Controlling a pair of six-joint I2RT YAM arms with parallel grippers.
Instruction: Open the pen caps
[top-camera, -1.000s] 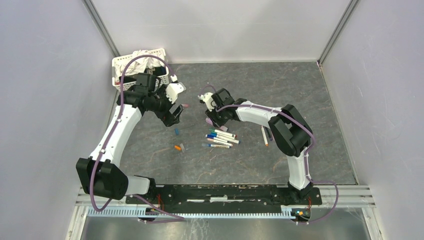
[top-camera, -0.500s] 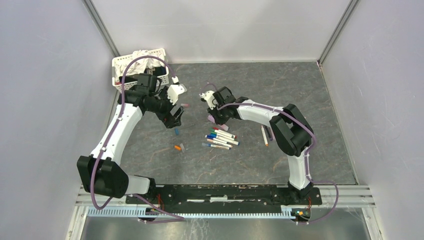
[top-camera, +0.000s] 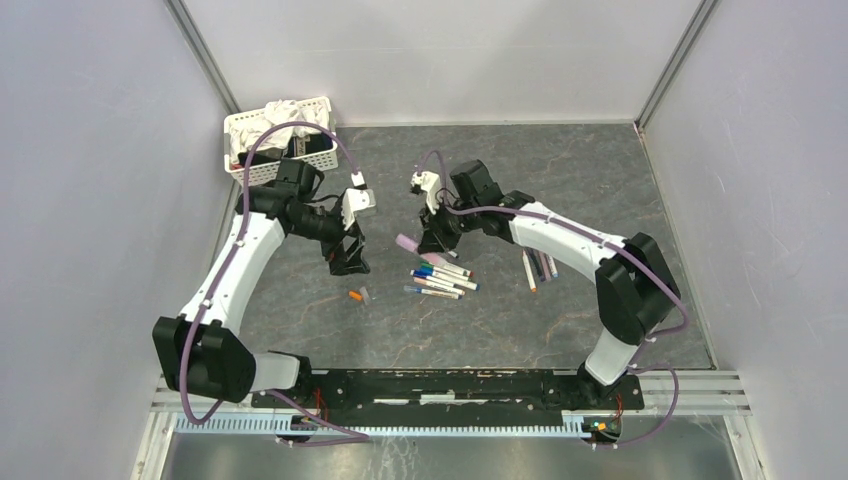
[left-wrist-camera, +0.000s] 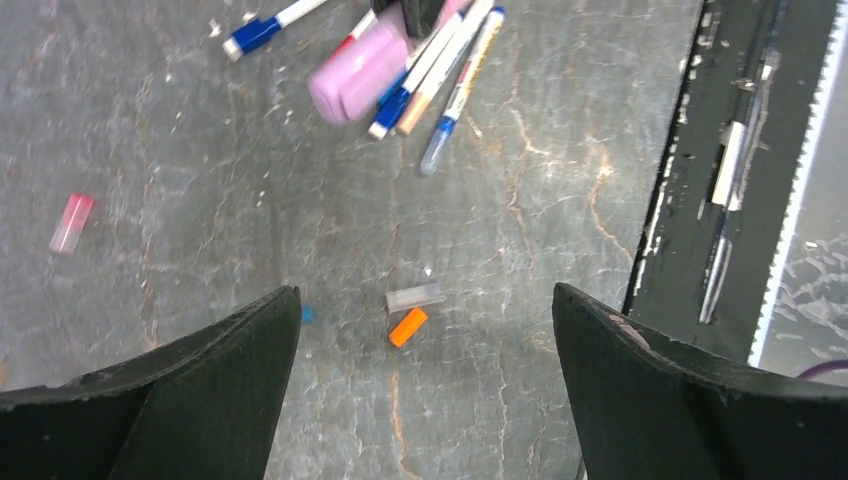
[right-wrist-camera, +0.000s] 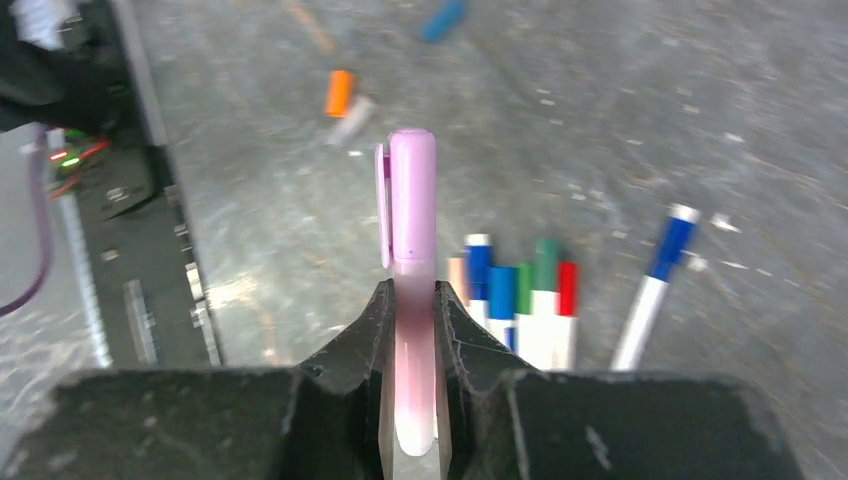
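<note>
1. The right gripper (right-wrist-camera: 410, 296) is clamped on a pink pen (right-wrist-camera: 412, 350), whose pink cap (right-wrist-camera: 411, 195) is on; it is just far-left of the pile of pens (top-camera: 440, 278).
2. The left gripper (top-camera: 350, 265) is spread wide and holds nothing.
3. An orange cap (left-wrist-camera: 407, 326) and a clear cap (left-wrist-camera: 415, 297) lie side by side on the table (left-wrist-camera: 520, 200).

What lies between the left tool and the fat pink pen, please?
In the left wrist view, a stubby orange plastic cap and a clear plastic cap lie near the left tool; the grey table beyond is bare up to the fat pink pen.
</note>
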